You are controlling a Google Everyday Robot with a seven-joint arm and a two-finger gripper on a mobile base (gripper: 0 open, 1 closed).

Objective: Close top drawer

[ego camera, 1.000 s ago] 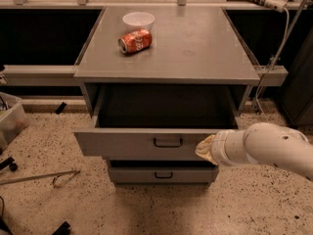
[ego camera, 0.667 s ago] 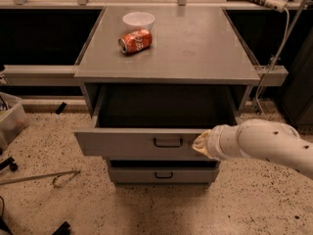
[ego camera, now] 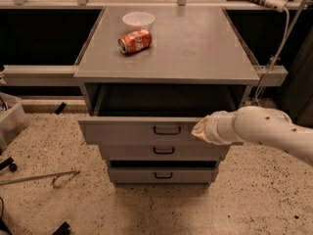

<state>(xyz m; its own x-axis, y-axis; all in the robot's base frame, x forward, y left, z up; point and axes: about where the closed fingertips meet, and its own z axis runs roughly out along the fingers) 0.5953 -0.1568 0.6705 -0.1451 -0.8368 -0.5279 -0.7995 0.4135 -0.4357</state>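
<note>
The top drawer (ego camera: 127,130) is a wide grey metal drawer with a small black loop handle (ego camera: 167,130) at its centre. It stands part open, pulled out a short way from the cabinet, with its dark inside showing. My white arm reaches in from the right. My gripper (ego camera: 197,129) is at the drawer front, just right of the handle, and seems to touch it.
Two narrower grey drawers (ego camera: 164,151) sit below, the lowest (ego camera: 161,175) slightly out. On the cabinet top (ego camera: 195,48) lie a red soda can (ego camera: 135,41) on its side and a white bowl (ego camera: 138,20). A cable hangs at right (ego camera: 274,58). A bin (ego camera: 10,119) stands at left.
The top drawer has slid back toward the cabinet and shows less of its inside. My gripper has moved left and forward with the drawer front.
</note>
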